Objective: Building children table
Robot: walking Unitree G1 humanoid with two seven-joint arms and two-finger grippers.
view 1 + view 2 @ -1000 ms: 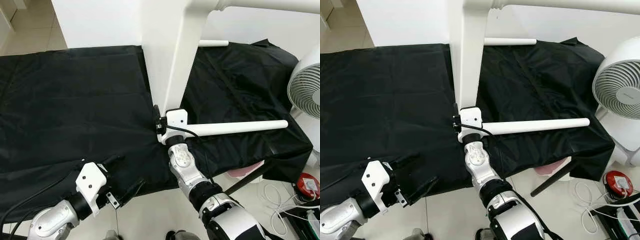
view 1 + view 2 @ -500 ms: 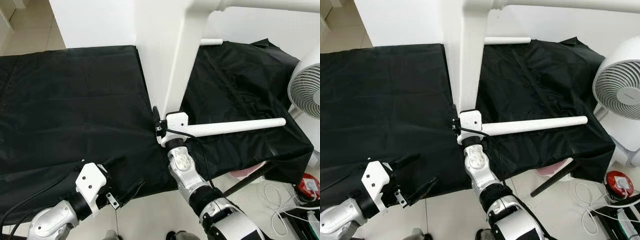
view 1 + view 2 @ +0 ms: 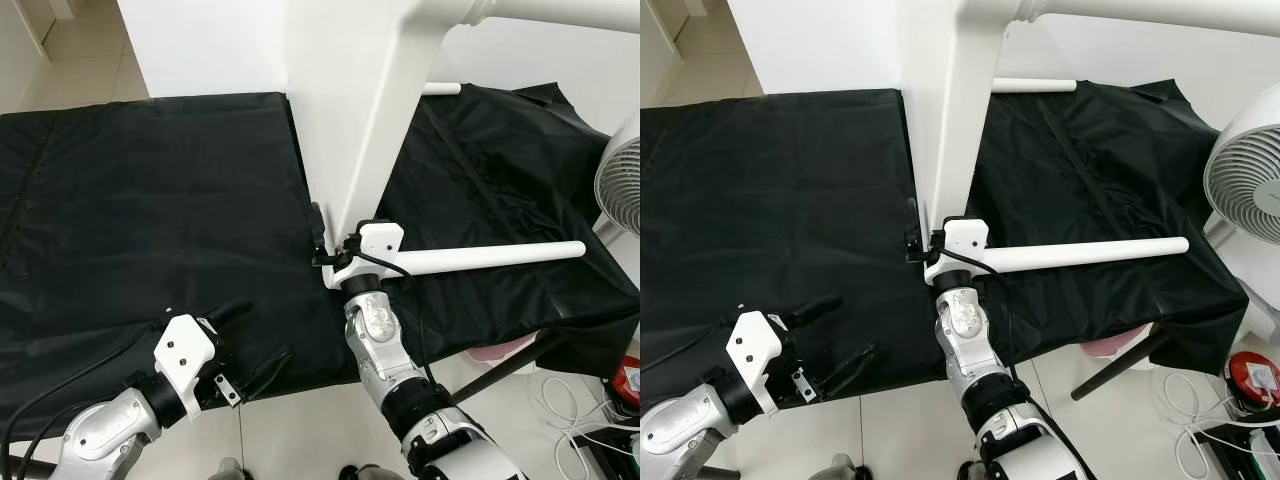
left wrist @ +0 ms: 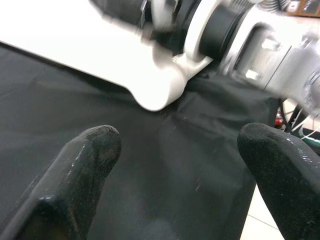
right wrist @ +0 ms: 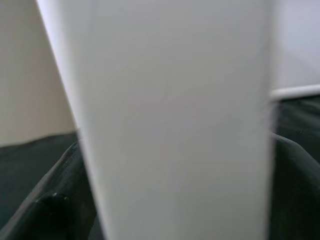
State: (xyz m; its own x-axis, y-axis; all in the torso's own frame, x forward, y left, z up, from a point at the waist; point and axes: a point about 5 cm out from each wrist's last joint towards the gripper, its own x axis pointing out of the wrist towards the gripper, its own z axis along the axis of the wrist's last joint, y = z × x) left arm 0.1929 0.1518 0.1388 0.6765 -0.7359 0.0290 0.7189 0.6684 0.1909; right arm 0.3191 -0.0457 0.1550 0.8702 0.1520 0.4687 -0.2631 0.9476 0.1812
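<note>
Black cloth (image 3: 150,200) underlies white table panel (image 3: 350,120) gripped by right gripper (image 3: 322,245).

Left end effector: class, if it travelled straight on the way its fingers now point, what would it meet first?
Judging by the left wrist view, the left end effector points low across the black cloth toward the right arm's wrist beside the white table part. Probably the wrist first, though depth is unclear.

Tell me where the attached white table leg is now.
The attached white table leg extends over the black cloth on the robot's right, running from the right end effector toward the fan.
</note>
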